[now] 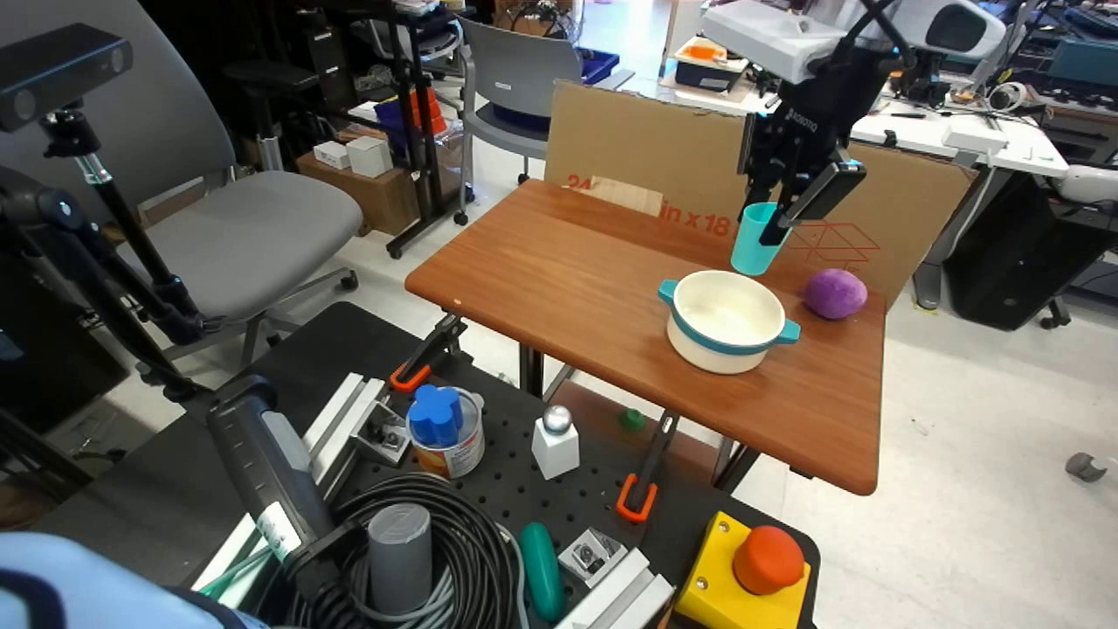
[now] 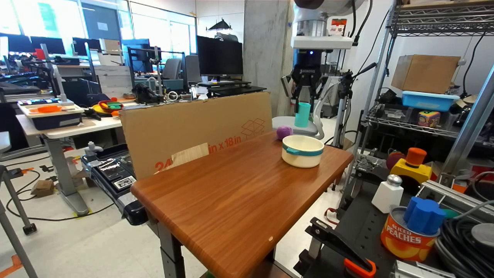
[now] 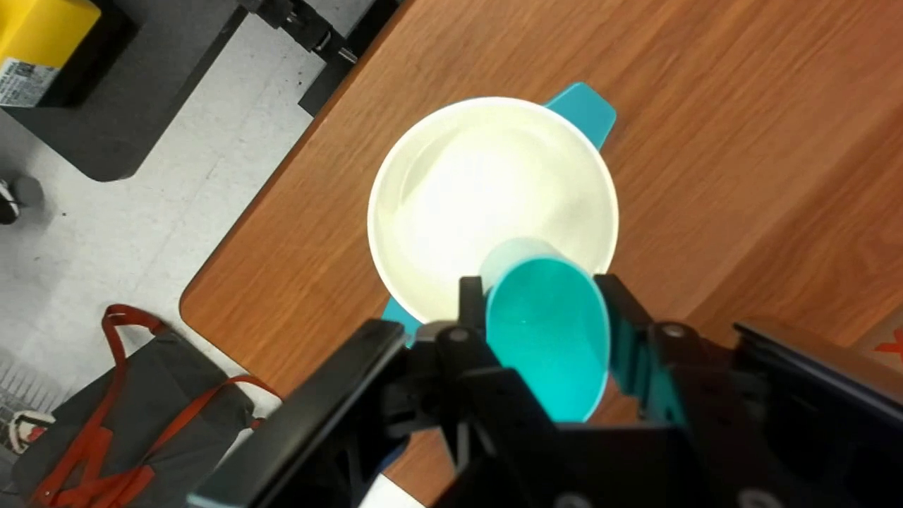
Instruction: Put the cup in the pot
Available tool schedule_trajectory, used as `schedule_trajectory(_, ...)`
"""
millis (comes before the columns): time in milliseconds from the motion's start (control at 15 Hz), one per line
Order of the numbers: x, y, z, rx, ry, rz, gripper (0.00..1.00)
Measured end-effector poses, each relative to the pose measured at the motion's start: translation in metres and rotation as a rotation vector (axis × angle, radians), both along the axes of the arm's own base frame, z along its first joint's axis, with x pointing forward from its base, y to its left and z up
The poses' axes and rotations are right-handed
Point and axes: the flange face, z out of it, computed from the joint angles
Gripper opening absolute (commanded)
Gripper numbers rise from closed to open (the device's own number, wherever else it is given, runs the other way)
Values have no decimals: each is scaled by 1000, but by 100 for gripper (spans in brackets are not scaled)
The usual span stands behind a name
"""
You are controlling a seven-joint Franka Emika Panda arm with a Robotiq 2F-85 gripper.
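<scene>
Transport stage of placing the cup (image 1: pixel 751 245) in the pot (image 1: pixel 729 314). The jaws, which I command from a distance, clamp the cup by its sides; it hangs roughly upright, mouth up, above the level of the pot, which stands on the desk (image 1: pixel 541 262) with its pale inside facing up. In the wrist view the cup's lower end appears against the pot's interior, near the rim; I cannot tell whether it lies wholly within that rim. I judge the pick-up done and the alignment in hand: my next move calls for a small shift toward the pot's centre, a straight lowering past the rim, then release. Legible markings, in an exterior view: the black housing (image 2: pixel 307 71) over the jaws reads "ROBOTIQ"; the cardboard sheet (image 2: pixel 195 123) along the desk's edge carries in red "24" and, past a pale strip (image 2: pixel 191 153) over the print, "in x 18 in"; the can (image 2: pixel 405 243) reads "SLICED PEACHES". In the wrist view, the label (image 3: pixel 27 82) on the yellow box (image 3: pixel 46 32) is too small for me to read.
</scene>
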Motion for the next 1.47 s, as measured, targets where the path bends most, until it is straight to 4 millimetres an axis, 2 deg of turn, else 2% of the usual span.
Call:
schedule_trajectory(333,18,-4,-38,4,41,-11,17)
schedule_trajectory(600,16,-8,-69,1,88,-25,17)
schedule_trajectory(933,16,-12,-90,-2,117,-30,17)
schedule_trajectory(1000,16,-13,-93,-3,121,-30,50)
schedule_trajectory(1067,16,-12,-95,-4,125,-28,68)
schedule_trajectory(1333,16,-6,-100,-9,134,-15,96)
schedule_trajectory(1467,16,0,-100,-10,139,-2,100)
